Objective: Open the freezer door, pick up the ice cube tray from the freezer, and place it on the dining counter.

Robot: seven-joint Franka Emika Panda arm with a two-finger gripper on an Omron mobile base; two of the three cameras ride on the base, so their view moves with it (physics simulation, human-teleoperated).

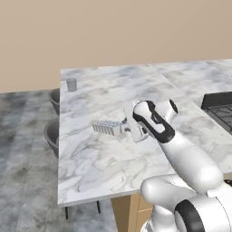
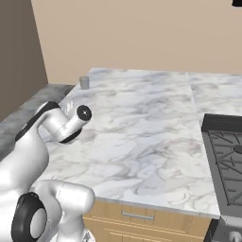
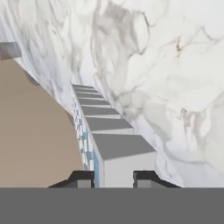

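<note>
My gripper is shut on one end of the ice cube tray. The tray sticks out to the left, upright, just over the dining counter. I cannot tell whether it touches the slab. In the hand view the tray runs away from the gripper, with its grey cell sides facing the camera and pale blue along its left edge. The marble of the dining counter lies behind it. The counter also spreads across the right base view. The freezer and the freezer door are out of view.
A small grey cup stands near the counter's far left corner. A dark stovetop sits at the right. Grey stools stand beside the counter's left edge, over a grey floor.
</note>
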